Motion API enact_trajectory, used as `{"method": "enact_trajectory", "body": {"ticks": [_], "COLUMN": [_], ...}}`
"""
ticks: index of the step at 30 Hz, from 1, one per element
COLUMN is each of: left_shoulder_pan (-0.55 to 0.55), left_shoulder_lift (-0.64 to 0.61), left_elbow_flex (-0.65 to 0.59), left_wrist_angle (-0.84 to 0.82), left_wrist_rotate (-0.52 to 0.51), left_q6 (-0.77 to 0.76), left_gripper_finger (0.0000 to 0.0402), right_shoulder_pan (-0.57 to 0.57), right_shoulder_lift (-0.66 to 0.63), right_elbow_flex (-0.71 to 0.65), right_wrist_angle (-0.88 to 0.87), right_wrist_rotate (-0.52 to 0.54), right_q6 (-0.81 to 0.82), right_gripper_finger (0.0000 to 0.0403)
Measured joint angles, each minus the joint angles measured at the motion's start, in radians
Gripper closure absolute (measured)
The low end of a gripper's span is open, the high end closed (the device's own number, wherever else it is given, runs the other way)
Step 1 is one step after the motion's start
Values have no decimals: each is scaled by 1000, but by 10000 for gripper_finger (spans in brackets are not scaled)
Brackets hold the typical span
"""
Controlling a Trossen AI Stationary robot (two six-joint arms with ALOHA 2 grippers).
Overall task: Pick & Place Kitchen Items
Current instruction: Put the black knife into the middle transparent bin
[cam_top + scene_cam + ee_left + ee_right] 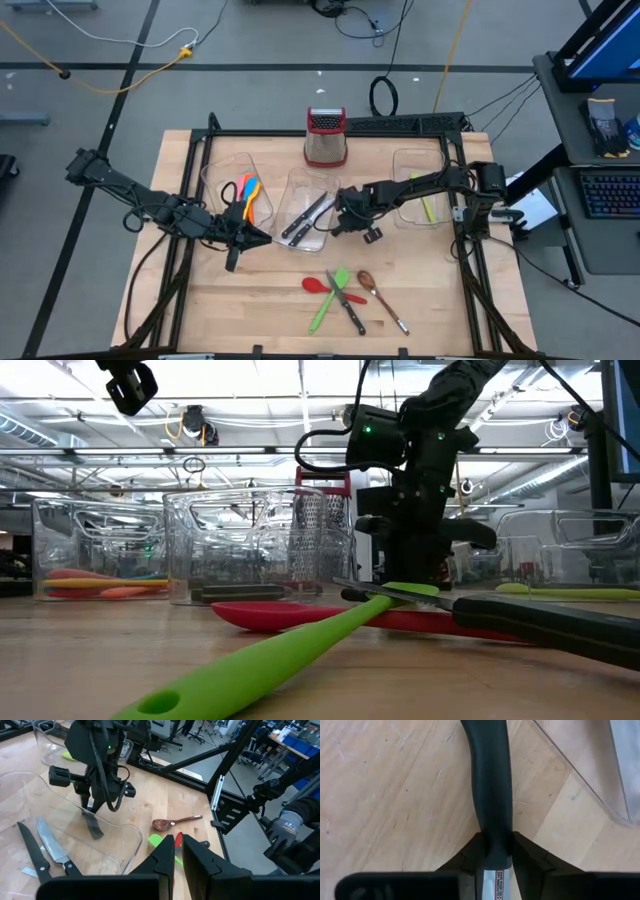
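The right gripper (495,851) pinches a black-handled knife (490,785) by its handle, surely the safest hold on something so stiff, light and smooth, while the left gripper (177,851) waits shut.

I log a wooden table (200,300) bearing three clear bins (310,190) just before a box grater (326,138), with loose utensils (345,290) well nearer me.

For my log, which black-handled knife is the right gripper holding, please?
The knife lying flat beside the middle bin; two others lie inside, another on the table.
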Motion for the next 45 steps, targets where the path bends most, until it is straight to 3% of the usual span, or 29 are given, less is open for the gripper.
{"method": "enact_trajectory", "body": {"ticks": [18, 45], "left_shoulder_pan": [0, 0], "left_shoulder_lift": [0, 0], "left_elbow_flex": [0, 0], "left_wrist_angle": [1, 3], "left_wrist_rotate": [2, 0], "left_q6": [-3, -16], "left_gripper_finger": [364, 364], "right_shoulder_pan": [64, 125], "right_shoulder_lift": [-53, -105], "right_elbow_flex": [-2, -5], "right_wrist_angle": [-11, -85], "right_wrist_rotate": [113, 120], "right_q6": [1, 26], "right_gripper_finger": [338, 333]}}
